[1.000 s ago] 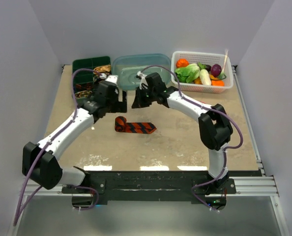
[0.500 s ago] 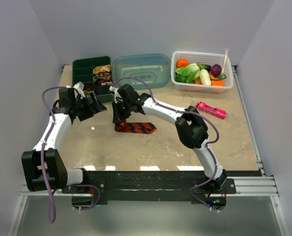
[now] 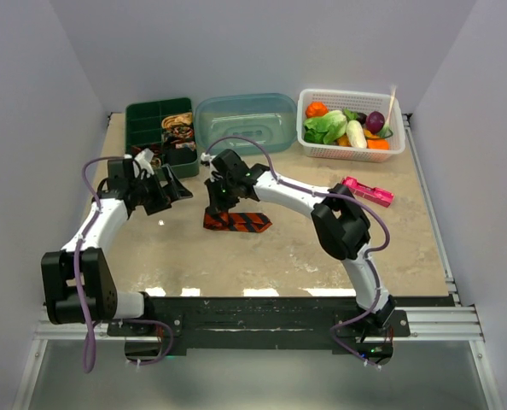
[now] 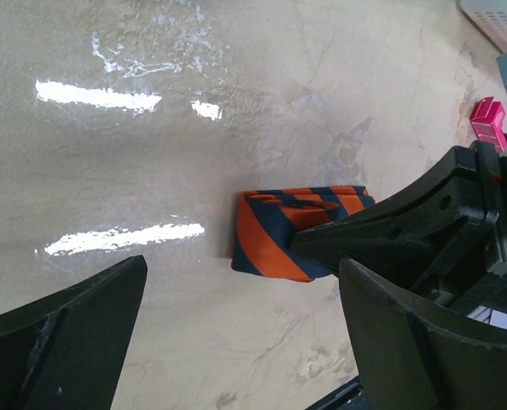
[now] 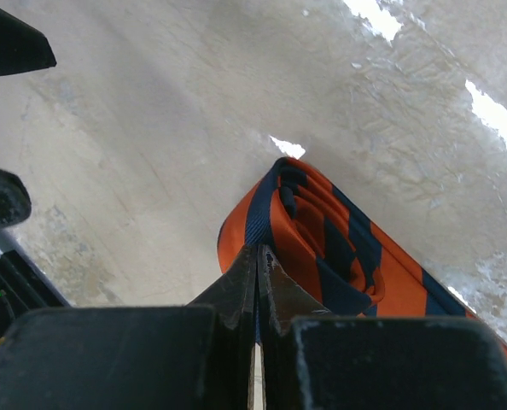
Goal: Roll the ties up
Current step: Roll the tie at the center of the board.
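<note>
The orange tie [image 3: 241, 222] with dark diagonal stripes lies partly rolled on the table, its coil at the left end. My right gripper [image 3: 220, 199] is shut against the coil's outer layer. In the right wrist view its tips [image 5: 259, 253] press against the side of the tie [image 5: 330, 243]. My left gripper [image 3: 176, 190] is open and empty, left of the tie and apart from it. In the left wrist view the tie [image 4: 275, 239] lies beyond its spread fingers [image 4: 74, 337]. Small patterned tie coils [image 3: 178, 128] sit in the green box [image 3: 147, 115].
A blue translucent tub [image 3: 245, 120] stands at the back middle. A white basket [image 3: 392, 150] of toy vegetables stands at the back right. A pink flat gadget [image 3: 366, 191] lies to the right of the tie and also shows in the left wrist view [image 4: 491, 122].
Both grippers moved lower over the table. The left arm swung out to the left. The right gripper came down onto the tie's coiled left end and nudged it slightly right.
</note>
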`<action>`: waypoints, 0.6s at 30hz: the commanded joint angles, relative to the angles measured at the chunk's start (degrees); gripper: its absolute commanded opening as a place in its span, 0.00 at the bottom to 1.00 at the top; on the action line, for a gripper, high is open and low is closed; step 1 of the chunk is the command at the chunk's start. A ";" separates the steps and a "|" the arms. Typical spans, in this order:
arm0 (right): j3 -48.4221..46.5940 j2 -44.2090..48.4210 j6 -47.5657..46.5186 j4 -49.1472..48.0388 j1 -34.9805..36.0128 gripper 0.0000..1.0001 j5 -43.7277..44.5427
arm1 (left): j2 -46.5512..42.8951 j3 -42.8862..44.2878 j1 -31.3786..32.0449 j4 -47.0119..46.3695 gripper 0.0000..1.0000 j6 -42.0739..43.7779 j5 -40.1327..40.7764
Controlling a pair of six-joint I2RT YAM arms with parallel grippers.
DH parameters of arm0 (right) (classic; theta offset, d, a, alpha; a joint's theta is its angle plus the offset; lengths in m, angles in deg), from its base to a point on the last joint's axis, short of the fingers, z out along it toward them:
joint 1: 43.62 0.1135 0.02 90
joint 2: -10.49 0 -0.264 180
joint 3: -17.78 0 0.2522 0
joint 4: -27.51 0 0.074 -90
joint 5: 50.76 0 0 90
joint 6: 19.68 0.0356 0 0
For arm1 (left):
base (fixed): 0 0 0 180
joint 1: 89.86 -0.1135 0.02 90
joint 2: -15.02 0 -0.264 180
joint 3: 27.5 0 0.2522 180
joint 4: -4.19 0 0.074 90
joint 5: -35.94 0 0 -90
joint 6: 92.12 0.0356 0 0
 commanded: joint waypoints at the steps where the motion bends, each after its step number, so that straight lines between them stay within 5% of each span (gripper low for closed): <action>1: 2.63 4.46 -1.21 -0.11 0.00 0.00 2.68 | 0.62 -1.27 -0.28 -3.24 1.00 0.03 -2.48; 18: 10.45 7.54 -2.00 -0.99 -1.40 0.00 7.35 | 9.57 -8.83 9.12 -23.18 1.00 -6.38 -9.87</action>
